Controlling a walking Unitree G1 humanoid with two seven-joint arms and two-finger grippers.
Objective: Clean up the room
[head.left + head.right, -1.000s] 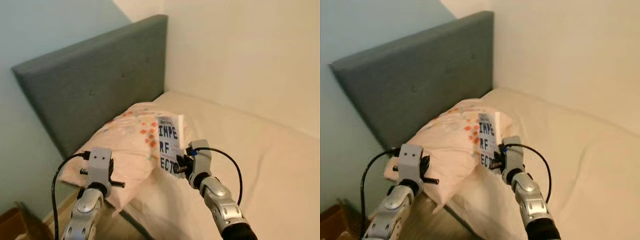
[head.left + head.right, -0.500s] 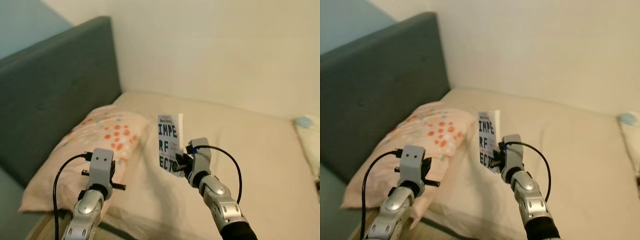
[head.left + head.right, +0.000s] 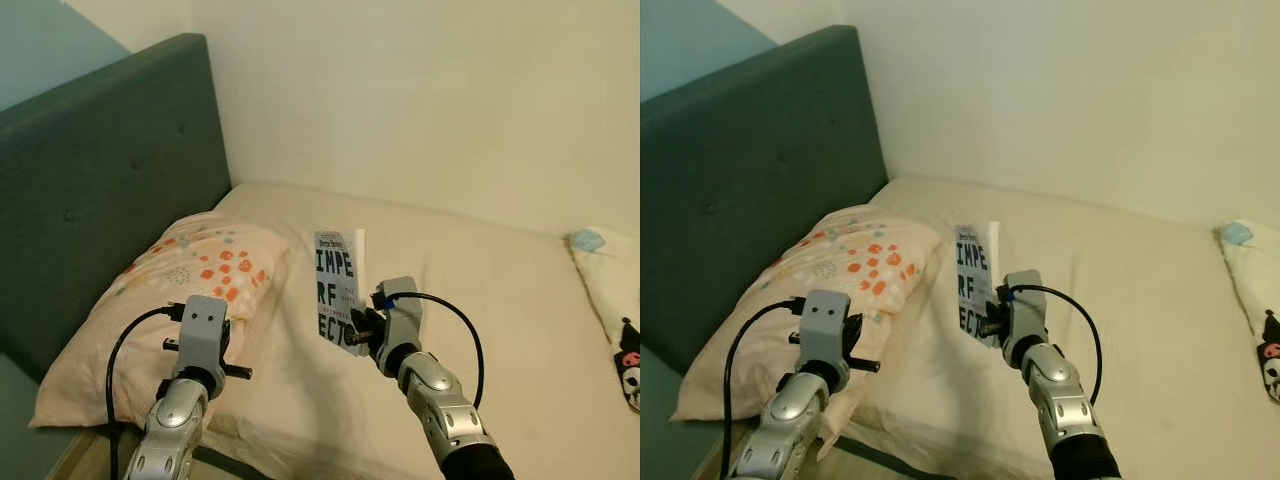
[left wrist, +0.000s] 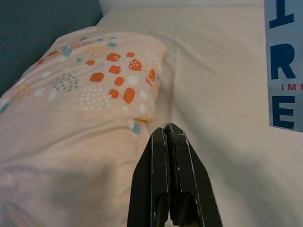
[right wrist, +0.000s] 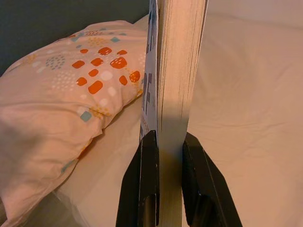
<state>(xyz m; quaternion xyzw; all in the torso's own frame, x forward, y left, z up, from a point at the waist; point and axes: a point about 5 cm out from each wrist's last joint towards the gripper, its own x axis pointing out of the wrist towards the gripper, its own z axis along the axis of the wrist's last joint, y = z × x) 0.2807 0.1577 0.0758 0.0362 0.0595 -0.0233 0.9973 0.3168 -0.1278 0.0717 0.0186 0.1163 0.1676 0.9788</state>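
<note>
**Right wrist view: my gripper holds a book upright above the bed**

Right wrist view puts the book (image 5: pixel 175 66) edge-on before me, its page block standing straight up, with my right gripper (image 5: pixel 168 156) clamped on its lower end, one black finger (image 5: pixel 147 179) flat on the printed cover and the other against the back. From the head camera the same book (image 3: pixel 340 290) stands upright in the air above the bed (image 3: pixel 480 310), its white cover with large dark letters turned toward my left arm. It touches nothing but my own fingers.

The pillow (image 3: pixel 160 320), pale pink with orange and teal spots, lies on the bed just beside the book, on my left, at the head end. Behind the pillow rises the grey-blue upholstered headboard (image 3: pixel 100 180), meeting the cream wall (image 3: pixel 420 90) at the corner.

My left gripper (image 4: pixel 168 137) hangs over the near edge of the pillow with its two black fingers pressed together and nothing between them. It is near the book but apart from it; the cover's blue letters (image 4: pixel 284 61) sit at the side of that wrist's view.

Well apart from the book, at the far side of the bed on my right, lies a second, white pillow (image 3: pixel 610 290) with a small black cartoon face (image 3: pixel 630 362) on it and a pale blue patch (image 3: pixel 585 240) near its top.
</note>
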